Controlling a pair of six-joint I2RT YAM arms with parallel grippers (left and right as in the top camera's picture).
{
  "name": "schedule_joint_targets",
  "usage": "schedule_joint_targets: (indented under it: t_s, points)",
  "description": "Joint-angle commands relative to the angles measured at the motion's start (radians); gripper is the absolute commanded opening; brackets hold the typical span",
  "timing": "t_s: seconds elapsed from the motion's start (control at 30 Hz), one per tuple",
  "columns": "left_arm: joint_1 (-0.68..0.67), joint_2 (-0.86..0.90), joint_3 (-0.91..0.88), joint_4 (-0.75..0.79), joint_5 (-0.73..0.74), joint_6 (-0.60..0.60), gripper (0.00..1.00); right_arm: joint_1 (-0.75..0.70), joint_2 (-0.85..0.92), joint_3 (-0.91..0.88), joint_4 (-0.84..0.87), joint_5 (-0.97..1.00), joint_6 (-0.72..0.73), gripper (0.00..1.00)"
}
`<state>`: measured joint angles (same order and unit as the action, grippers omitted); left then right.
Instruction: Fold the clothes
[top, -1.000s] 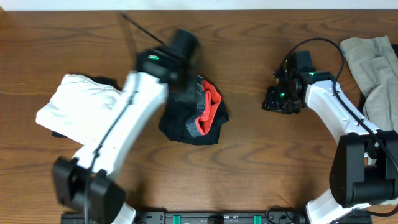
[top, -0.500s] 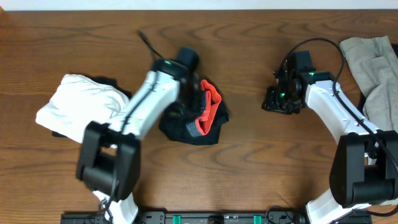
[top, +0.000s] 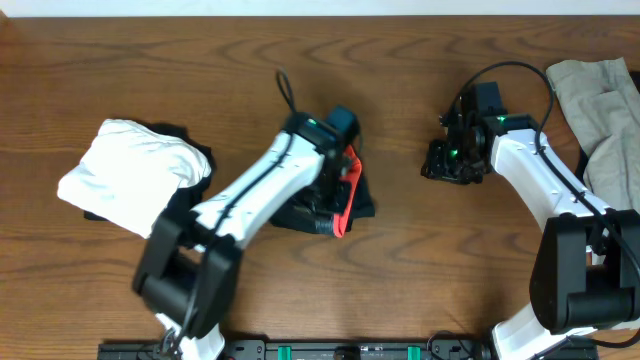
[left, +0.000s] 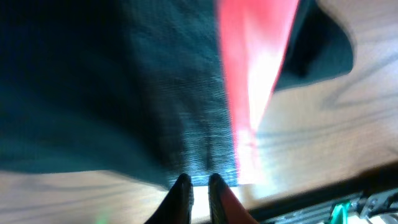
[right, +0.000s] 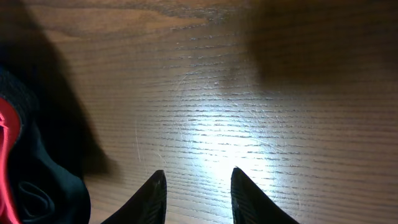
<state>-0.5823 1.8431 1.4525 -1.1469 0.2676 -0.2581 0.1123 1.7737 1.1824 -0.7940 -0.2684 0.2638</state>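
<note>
The black pants (top: 362, 206) lie bunched at the table's middle, their coral-red waistband (top: 349, 183) along the right side. My left arm reaches over them, and my left gripper (top: 330, 208) is at their near edge. In the left wrist view the left gripper (left: 199, 185) is nearly closed, just above the edge of the black pants (left: 112, 93) beside the red waistband (left: 255, 62); the picture is blurred. My right gripper (top: 452, 160) hovers to the right of the pants. It (right: 198, 196) is open over bare wood, with the pants (right: 37, 180) at its left.
A white garment (top: 130, 172) lies at the left on top of something dark (top: 192, 135). A beige garment (top: 605, 110) is heaped at the right edge. The table's front edge and the arm bases run along the bottom.
My left arm has swung right across the pants and its gripper has closed. The pants bundle has been drawn rightward and toward the front. The right arm has stayed put.
</note>
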Motion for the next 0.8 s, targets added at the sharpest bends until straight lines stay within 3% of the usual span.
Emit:
schedule_joint_targets:
  t_s: [0.0, 0.17, 0.33, 0.47, 0.57, 0.77]
  points:
    - [0.099, -0.107, 0.042, 0.006, -0.124, -0.021, 0.33, -0.001, 0.009, -0.003, -0.005, 0.003, 0.013, 0.33]
    - [0.254, -0.102, 0.032, 0.030, -0.119, -0.001, 0.69, -0.001, 0.009, -0.003, -0.006, 0.003, 0.013, 0.34]
    - [0.372, -0.023, -0.013, 0.078, 0.111, 0.134, 0.83, -0.001, 0.009, -0.003, -0.006, 0.003, 0.013, 0.33]
    - [0.442, 0.058, -0.029, 0.092, 0.188, 0.161, 0.85, -0.001, 0.009, -0.003, -0.010, 0.003, 0.012, 0.31]
    - [0.472, 0.116, -0.029, 0.093, 0.330, 0.246, 0.86, -0.001, 0.009, -0.003, -0.011, 0.003, 0.008, 0.30]
    - [0.467, 0.216, -0.043, 0.094, 0.470, 0.338, 0.87, -0.001, 0.009, -0.003, -0.010, 0.003, 0.008, 0.29]
